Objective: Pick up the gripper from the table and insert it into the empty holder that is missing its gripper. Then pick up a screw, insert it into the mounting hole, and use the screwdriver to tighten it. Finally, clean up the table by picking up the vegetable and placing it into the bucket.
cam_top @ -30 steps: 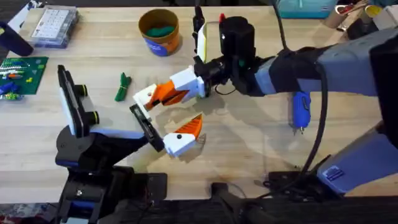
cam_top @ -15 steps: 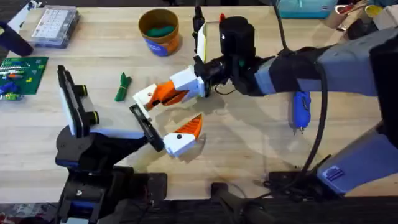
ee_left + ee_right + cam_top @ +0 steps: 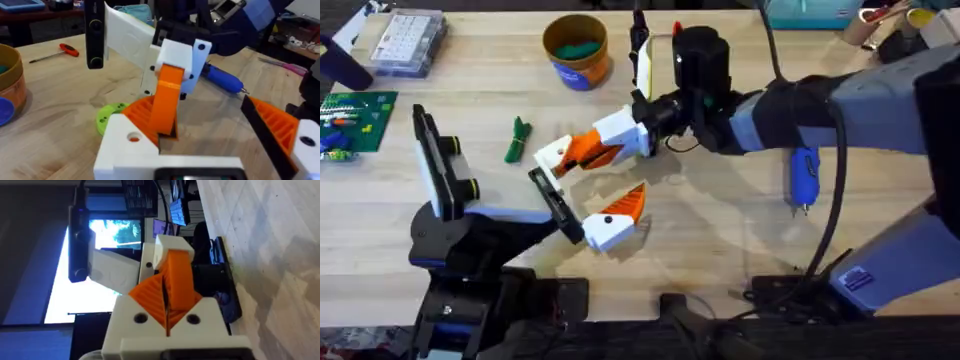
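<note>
Holding both pincers low over the tabletop [image 3: 720, 230]: right pincer [image 3: 560, 158] pressed together, empty; left pincer [image 3: 638, 208] spread apart. A green disc [image 3: 111, 116] lies just behind them, largely hidden by my orange fingers [image 3: 167, 97]. Advice: back off, approach squarely, clamp its rim. Holder unidentified.

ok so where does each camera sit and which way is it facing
Overhead: above the arms' bases, looking down and forward over the table; both arms show.
Left wrist: on the left arm, looking low across the table at the right gripper; its own fingers show.
Right wrist: on the right arm, turned sideways.
Overhead and left wrist share the bucket.
</note>
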Controlling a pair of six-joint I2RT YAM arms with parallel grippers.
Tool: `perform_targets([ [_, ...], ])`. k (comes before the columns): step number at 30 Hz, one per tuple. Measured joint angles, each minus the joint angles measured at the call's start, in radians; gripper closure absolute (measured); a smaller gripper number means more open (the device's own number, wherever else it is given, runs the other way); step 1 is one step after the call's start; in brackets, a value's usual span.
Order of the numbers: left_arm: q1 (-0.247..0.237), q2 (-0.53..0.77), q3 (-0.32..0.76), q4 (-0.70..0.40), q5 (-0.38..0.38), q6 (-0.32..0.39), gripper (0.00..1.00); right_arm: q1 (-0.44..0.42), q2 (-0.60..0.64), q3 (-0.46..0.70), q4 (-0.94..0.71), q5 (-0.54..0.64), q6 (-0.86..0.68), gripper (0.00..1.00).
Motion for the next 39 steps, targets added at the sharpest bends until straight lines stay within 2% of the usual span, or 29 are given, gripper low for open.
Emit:
perform_targets([
  [2, 0.0, 0.0, 0.0, 0.0, 0.0, 0.0, 0.01, 0.0, 0.0, 0.0, 0.0, -0.001, -0.001, 0.953],
  [7, 0.0, 0.006, 0.0, 0.0, 0.002, -0.004, 0.01, 0.0, -0.006, 0.009, 0.006, -0.016, 0.0, 0.565],
  [10, 0.0, 0.007, 0.0, 0.0, 0.003, -0.003, 0.01, 0.0, -0.011, 0.012, 0.005, -0.023, 0.002, 0.451],
  [13, 0.0, 0.007, 0.0, 0.0, 0.012, -0.003, 0.01, -0.002, -0.012, 0.013, 0.004, -0.029, 0.004, 0.212],
  [14, -0.002, 0.005, 0.001, -0.002, 0.037, -0.001, 0.01, -0.003, -0.011, 0.014, 0.005, -0.014, -0.002, 0.084],
  [15, -0.01, 0.0, 0.002, -0.006, 0.082, 0.002, 0.01, -0.008, -0.007, 0.015, 0.005, 0.015, -0.008, 0.025],
  [18, -0.036, -0.006, 0.003, -0.016, 0.162, 0.006, 0.01, -0.036, 0.01, 0.017, -0.003, 0.055, -0.013, 0.005],
  [23, -0.037, -0.006, 0.003, -0.023, 0.214, 0.009, 0.01, -0.068, 0.012, 0.017, -0.018, 0.066, -0.019, 0.004],
  [30, -0.037, -0.006, 0.003, -0.026, 0.233, 0.009, 0.01, -0.084, 0.012, 0.016, -0.077, 0.055, -0.044, 0.004],
  [39, -0.037, -0.006, 0.003, -0.026, 0.242, 0.009, 0.01, -0.184, 0.012, -0.002, -0.227, 0.026, -0.137, 0.004],
])
